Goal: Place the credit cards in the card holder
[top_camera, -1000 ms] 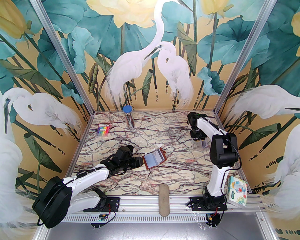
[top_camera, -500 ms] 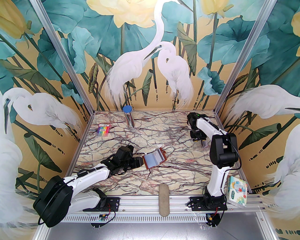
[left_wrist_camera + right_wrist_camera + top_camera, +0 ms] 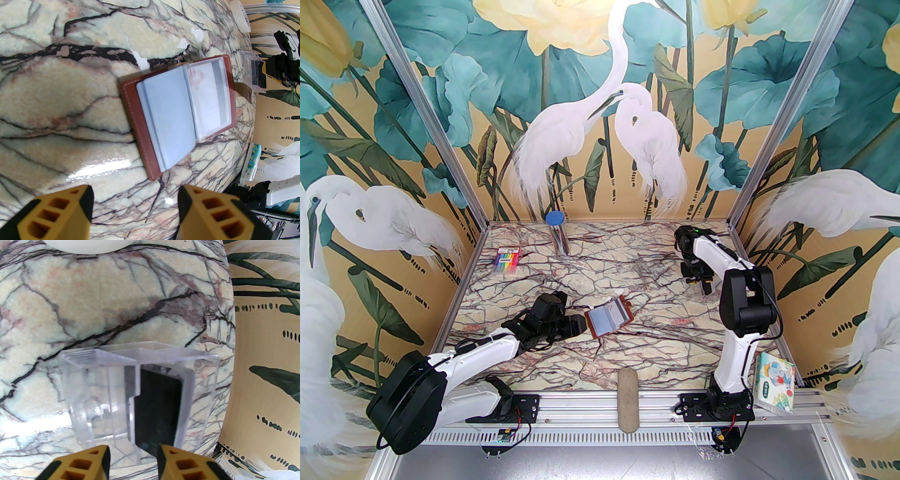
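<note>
Dark plastic sits dead ahead of my right pincer: one dark card stands on edge in a clear stand, its near lower corner reaching into the gap beside the pincer's right-hand finger. Over the last second those jaws have spread wider while the arm has hardly shifted. They stand apart and clamp nothing. I judge that as lining up to straddle the card, with no card lifted yet. My left pincer hangs well open and empty. The card holder lies spread open on the tabletop just ahead of it and a little to its right, clear of its fingers. A pale edge behind the dark card could be a second card or a stand wall; I cannot tell. Whether the holder's far sleeve, with its pinkish smudge, already has a card in it is also unclear.
</note>
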Controlling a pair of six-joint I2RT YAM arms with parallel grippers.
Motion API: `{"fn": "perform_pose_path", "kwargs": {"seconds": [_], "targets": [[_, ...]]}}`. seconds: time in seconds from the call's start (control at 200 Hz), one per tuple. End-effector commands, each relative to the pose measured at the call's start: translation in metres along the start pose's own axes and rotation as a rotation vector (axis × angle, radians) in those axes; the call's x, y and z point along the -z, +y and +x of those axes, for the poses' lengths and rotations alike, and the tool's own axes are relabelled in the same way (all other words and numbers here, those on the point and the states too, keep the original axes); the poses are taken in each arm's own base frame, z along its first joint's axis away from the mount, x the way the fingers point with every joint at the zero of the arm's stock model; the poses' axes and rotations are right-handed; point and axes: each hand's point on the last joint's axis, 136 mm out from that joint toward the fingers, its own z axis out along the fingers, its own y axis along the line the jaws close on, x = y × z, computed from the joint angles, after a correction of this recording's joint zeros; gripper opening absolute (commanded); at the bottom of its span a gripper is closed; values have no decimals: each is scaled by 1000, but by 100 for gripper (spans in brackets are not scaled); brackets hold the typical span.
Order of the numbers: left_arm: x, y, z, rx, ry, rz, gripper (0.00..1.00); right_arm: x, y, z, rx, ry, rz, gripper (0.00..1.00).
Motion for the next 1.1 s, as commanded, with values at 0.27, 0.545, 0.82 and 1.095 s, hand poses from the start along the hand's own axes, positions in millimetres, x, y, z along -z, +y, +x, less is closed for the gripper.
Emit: {"fn": "perform_pose_path", "kwargs": {"seconds": [0.27,0.545,0.82,1.095], "targets": [[-1,0,2,14,11,17,65,-6,-38,-4,-58,-14,142,43],[3,-11,-3,-8,26,22,65,-13,-35,-6,-148,-8,-30,61],[5,-16,-9,-24,20,19,65,-30,-12,-11,-194,49,-236,61],[3,-14,-6,-24,28,24,65,-38,15,-4,-178,97,-352,54]]}}
